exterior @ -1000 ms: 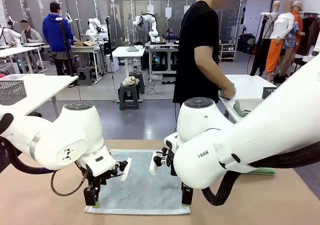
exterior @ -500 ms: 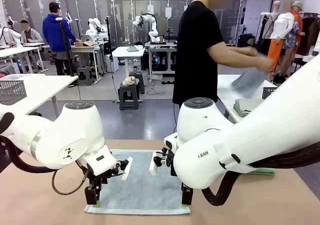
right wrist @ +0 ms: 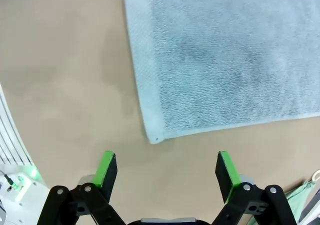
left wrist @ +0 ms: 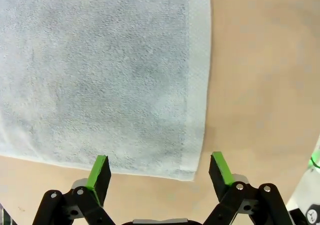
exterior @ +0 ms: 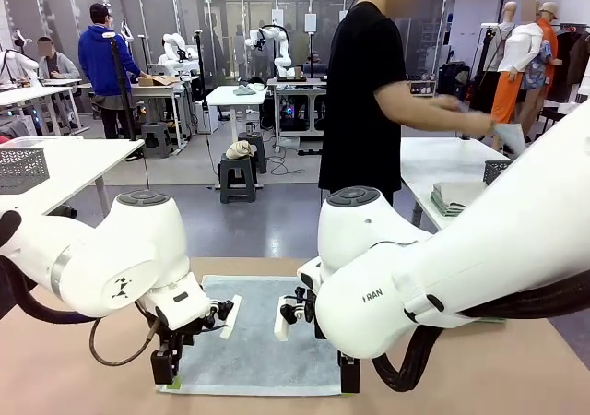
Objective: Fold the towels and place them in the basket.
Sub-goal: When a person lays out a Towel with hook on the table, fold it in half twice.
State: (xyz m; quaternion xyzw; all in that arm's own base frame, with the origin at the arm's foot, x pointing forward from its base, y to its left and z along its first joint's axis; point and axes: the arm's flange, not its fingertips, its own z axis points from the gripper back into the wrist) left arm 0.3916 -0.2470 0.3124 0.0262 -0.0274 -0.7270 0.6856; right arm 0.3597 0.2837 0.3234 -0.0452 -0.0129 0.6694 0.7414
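Note:
A pale blue-grey towel (exterior: pixel 263 337) lies spread flat on the tan table (exterior: pixel 83 378). My left gripper (exterior: pixel 162 371) hangs open over its near left corner. In the left wrist view that gripper (left wrist: pixel 160 171) straddles the corner of the towel (left wrist: pixel 100 75). At the near right corner my right gripper (exterior: pixel 348 375) stands open. In the right wrist view the corner of the towel (right wrist: pixel 225 60) lies just ahead of that gripper (right wrist: pixel 167 169). A green towel's edge (right wrist: pixel 306 190) shows to one side. The corner of a dark mesh basket (exterior: pixel 495 169) shows on the side table at right.
Across the table a person in black stands turned to the white side table (exterior: pixel 433 161), holding a pale cloth (exterior: pixel 512 138) over it. Folded cloths (exterior: pixel 456 196) lie there. A grey mesh basket (exterior: pixel 20 168) sits on another table at far left.
Both grippers have barely moved, still at the towel's near corners. The right jaws have spread slightly wider. The person lifted a cloth and swung it to the right.

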